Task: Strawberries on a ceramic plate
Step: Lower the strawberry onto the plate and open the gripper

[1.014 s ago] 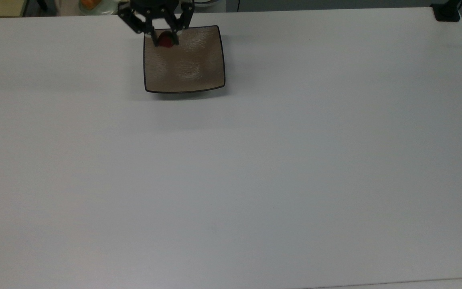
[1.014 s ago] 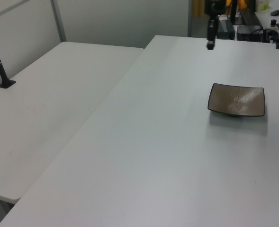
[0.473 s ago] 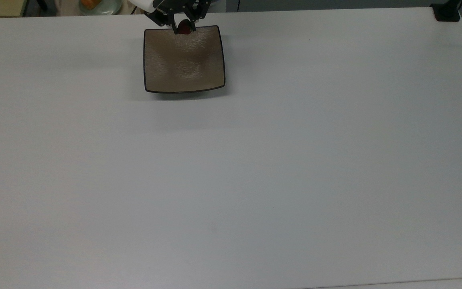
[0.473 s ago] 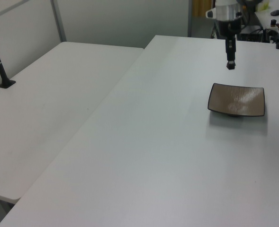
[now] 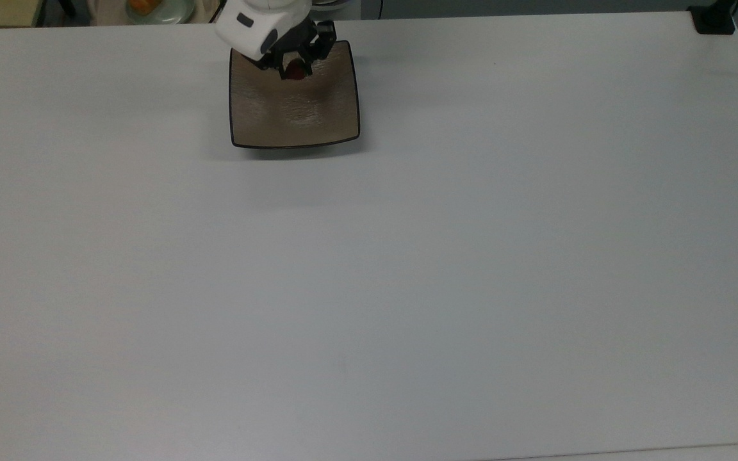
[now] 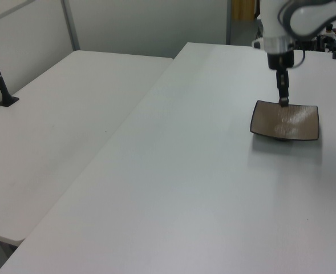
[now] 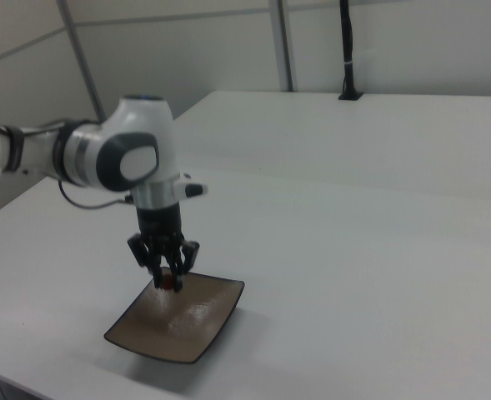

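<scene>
gripping the strawberry point(image 5: 295, 68), the fingers point(image 5: 277, 63) hang above the ceramic plate point(image 5: 292, 115).

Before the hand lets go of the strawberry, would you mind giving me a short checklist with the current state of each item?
1. Strawberry gripped in the hand: ok.
2. Hand over the ceramic plate, inside its rim: ok.
3. Hand low, close above the plate surface: not yet.
4. Strawberry touching the plate: no.
5. Plate resting flat on the table: ok.
</scene>
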